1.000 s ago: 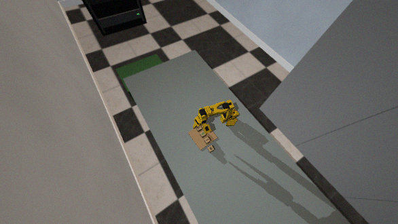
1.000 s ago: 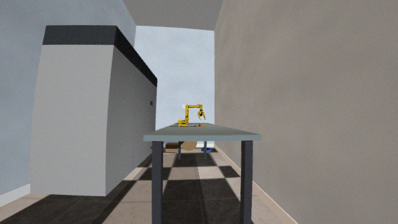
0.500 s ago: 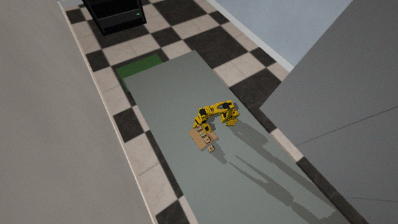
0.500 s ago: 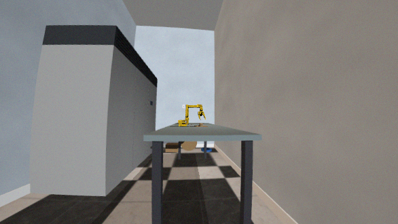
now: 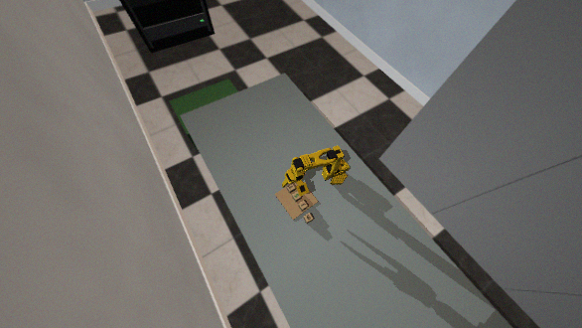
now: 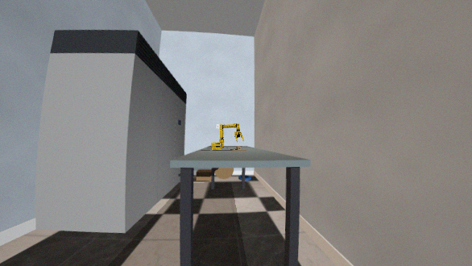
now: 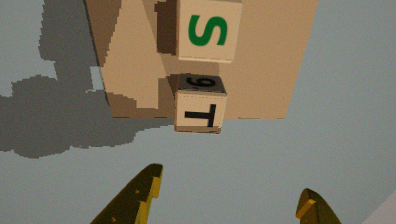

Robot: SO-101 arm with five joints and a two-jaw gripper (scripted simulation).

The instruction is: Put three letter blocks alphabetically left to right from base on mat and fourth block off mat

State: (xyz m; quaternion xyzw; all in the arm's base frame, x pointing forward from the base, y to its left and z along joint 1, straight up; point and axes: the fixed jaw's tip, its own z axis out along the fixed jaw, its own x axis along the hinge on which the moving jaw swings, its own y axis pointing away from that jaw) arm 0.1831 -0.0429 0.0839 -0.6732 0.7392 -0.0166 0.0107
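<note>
In the wrist view a tan mat (image 7: 260, 85) (image 5: 289, 207) carries a block with a green S (image 7: 207, 30) on top. A block with a black T (image 7: 200, 114) sits just below it at the mat's near edge and seems to reach over that edge; its dark face towards the S block shows a 9. My gripper (image 7: 227, 210) (image 6: 239, 139) is open and empty, raised above the table short of the T block. In the top view three blocks (image 5: 291, 188) (image 5: 296, 196) (image 5: 303, 204) stand in a row on the mat. A fourth block (image 5: 308, 217) lies on the table just off the mat. Their letters are too small to read there.
The grey table (image 5: 258, 149) (image 6: 242, 161) is long and narrow, with one long edge close to the arm's base (image 5: 336, 175). A black cabinet (image 5: 169, 20) and a green patch (image 5: 204, 96) are on the checkered floor beyond the table's far end.
</note>
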